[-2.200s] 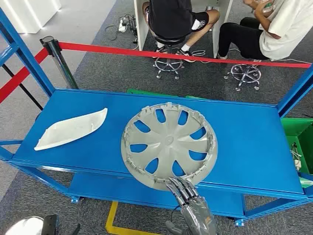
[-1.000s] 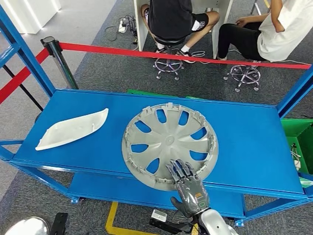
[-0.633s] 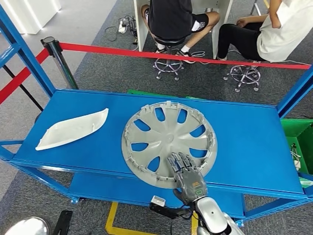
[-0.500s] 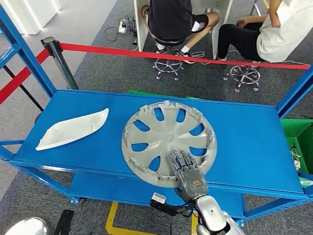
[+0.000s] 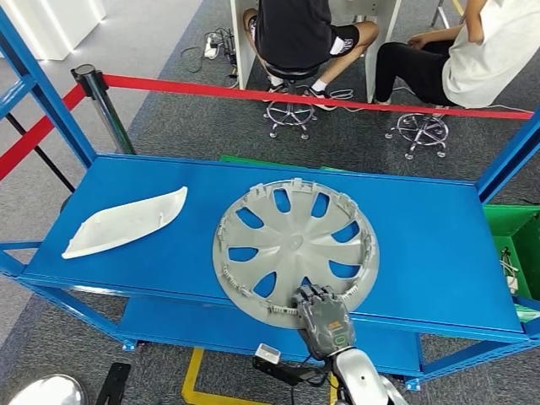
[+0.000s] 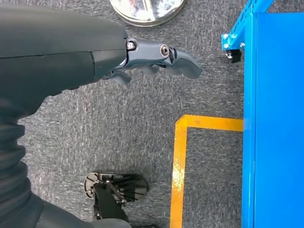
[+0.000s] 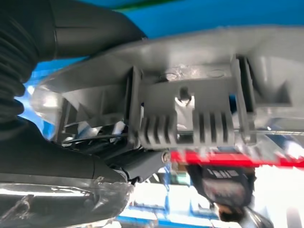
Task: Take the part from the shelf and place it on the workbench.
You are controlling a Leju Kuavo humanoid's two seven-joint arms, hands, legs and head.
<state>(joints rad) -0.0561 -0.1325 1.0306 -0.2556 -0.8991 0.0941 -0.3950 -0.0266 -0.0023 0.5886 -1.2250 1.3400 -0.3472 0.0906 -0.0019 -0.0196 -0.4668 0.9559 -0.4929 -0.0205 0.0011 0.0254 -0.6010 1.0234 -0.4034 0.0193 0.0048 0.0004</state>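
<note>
**R hand on hubcap rim, lift not started**

Head view: hubcap (image 5: 296,251) lies flat on top shelf (image 5: 433,245) of blue rack, roughly mid-shelf, near edge overhanging the front lip a bit. Inner side w/ clips faces up. It's round, so no real long axis; disc plane is horizontal, spokes radiate from the hub. Right hand (image 5: 323,316) sits at the near rim, fingers curled over the edge onto the spoke zone. Looks like a grip on the rim, thumb side hidden below, so can't confirm full closure from here. White trim piece (image 5: 124,223) is well apart at the far left of the shelf, long axis running along the shelf. Red barrier tape (image 5: 305,97) behind rack, ppl seated on stools beyond it.

L wrist view: left hand (image 6: 157,54) hangs over grey carpet, fingers loosely extended and slightly apart, holding nothing. Yellow floor line (image 6: 179,161) and blue rack edge nearby.

R wrist view: close and blurry. Hubcap rim w/ ribbed clip block (image 7: 186,126) fills mid-frame, dark fingers tucked under the rim. Contact looks real; grip tightness cannot tell.

Handling, my guess: thin moulded plastic, light, fairly stiff but flexes if held by one edge; clips likely brittle. Smooth surface, may slip. Best hold = rim between clips or through a spoke window, keep it level.
</note>
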